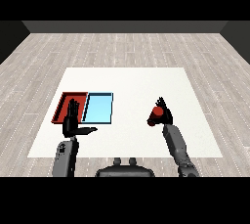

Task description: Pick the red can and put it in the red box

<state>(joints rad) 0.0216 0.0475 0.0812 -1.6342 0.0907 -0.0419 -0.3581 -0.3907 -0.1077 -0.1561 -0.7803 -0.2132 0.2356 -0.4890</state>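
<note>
While the left hand [73, 120] stands with its fingers straight and its thumb stuck out sideways, it holds nothing; in the head view it rises in front of the red tray [62, 105], hiding part of that tray's floor. Whether it hovers over the tray or only in front of it cannot be told from this angle. Just to the right, touching or nearly touching along one side, lies the light blue tray [99, 108]. Both sit on the left part of the white table [127, 81].

Well apart from them, on the right side of the table, the right hand [163, 115] is at the red can's right side, the dark fingers still open and pointing forward. The can appears to be at or just above the table surface; which, I cannot tell.

As I judge it, the grasp is not yet made; closing the fingers and the carry across to the red tray remain. The risks lie in that long crossing. The blue tray comes first on the way, so a release made too early would leave the can in the wrong tray. The raised left hand stands close to the goal and could be struck by the incoming arm or can. A low path might also catch a tray rim and tip the can.
</note>
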